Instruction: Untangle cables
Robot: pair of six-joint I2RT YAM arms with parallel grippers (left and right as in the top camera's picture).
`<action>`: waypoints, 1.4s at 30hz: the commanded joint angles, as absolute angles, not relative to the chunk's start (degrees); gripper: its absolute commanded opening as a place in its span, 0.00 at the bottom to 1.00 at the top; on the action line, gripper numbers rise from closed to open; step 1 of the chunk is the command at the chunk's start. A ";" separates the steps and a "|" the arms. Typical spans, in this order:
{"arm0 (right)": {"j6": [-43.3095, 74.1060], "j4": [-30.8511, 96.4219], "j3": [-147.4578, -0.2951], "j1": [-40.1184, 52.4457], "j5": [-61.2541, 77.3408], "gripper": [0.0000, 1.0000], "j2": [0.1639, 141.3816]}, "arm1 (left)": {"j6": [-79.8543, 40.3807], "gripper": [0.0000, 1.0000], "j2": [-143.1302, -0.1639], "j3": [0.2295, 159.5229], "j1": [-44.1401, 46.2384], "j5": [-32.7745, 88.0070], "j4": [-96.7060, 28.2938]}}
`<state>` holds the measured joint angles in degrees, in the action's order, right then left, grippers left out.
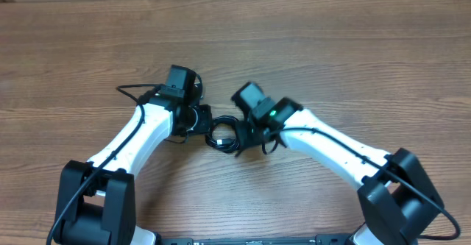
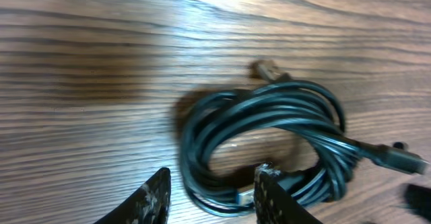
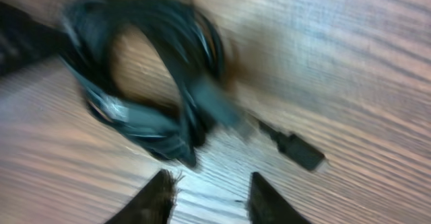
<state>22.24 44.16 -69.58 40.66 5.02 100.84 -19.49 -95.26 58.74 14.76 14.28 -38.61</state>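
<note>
The cables point(image 1: 220, 135) lie as one small black coil on the wooden table point(image 1: 353, 61), a little toward 6 o'clock from the table's middle, between the two arms. Seen from overhead, the left gripper point(image 2: 214, 173) sits just beside the coil at its 10 o'clock, and the right gripper point(image 3: 214, 178) sits close at its 3 o'clock. The left wrist view shows the coil as several thin loops stacked into a rough oval. A small brownish plug point(image 2: 266, 68) pokes out at the oval's 12 o'clock. A black connector point(image 2: 397, 158) trails off toward 4 o'clock, and a silver-tipped end point(image 2: 244, 196) rests at the 6 o'clock edge, just beside one finger. The left jaws stand released: the left finger is on bare wood outside the coil, the right one is over the coil's lower arc, and the 7 o'clock bend of the loops lies in the gap between them, with no strand pinched. The right wrist view is smeared (fine detail is lost), yet it shows enough. The coil fills the 10 o'clock part of the picture, and one loose black plug end point(image 3: 296, 150) lies on the wood at the coil's 4 o'clock, apart from the fingers. The right jaws are also parted — only bare tabletop shows between the two fingertips, which hold nothing.
</note>
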 commanded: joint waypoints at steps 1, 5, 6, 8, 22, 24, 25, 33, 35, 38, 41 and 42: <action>30.28 44.73 -71.02 37.52 11.25 0.40 101.08 | -17.21 0.40 -95.35 58.22 13.43 13.13 -38.79; 37.28 44.62 -68.93 35.66 12.99 0.42 101.23 | -13.91 0.41 -95.35 58.22 13.08 13.21 -38.94; 38.11 44.25 -68.45 35.59 13.85 0.42 101.27 | -12.56 0.45 -95.35 58.22 13.08 13.23 -38.94; 39.11 43.33 -67.59 35.62 15.27 0.43 101.60 | -9.21 0.60 -95.35 58.22 13.08 13.58 -39.00; 46.44 33.30 -63.22 36.51 16.19 0.43 103.00 | -5.54 0.69 -95.35 58.22 13.08 15.49 -39.81; 46.87 31.59 -62.52 36.84 16.19 0.43 103.00 | -5.54 0.69 -95.35 58.22 13.02 15.49 -39.81; 47.97 30.74 -61.98 37.04 16.14 0.44 103.00 | -5.56 0.69 -95.35 58.22 12.84 15.49 -39.83; 54.78 17.12 -56.10 37.54 16.16 0.45 103.02 | -5.37 0.69 -95.59 58.17 8.16 22.57 -40.23; 54.89 14.94 -55.57 37.54 16.23 0.45 103.00 | -5.06 0.73 -96.40 58.15 7.60 23.33 -40.21; 54.89 13.26 -55.57 37.76 16.82 0.30 103.00 | -5.06 0.75 -98.91 58.15 7.42 24.58 -39.75; 54.92 11.60 -55.57 37.76 17.93 0.20 103.00 | -4.51 0.76 -102.02 58.17 7.42 29.91 -38.85; 54.92 11.16 -55.57 37.76 18.13 0.20 103.00 | -3.07 0.76 -103.15 58.22 7.42 33.41 -38.48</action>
<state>54.39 12.03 -55.79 37.54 17.06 102.83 -5.72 -100.25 58.72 7.40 24.91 -38.98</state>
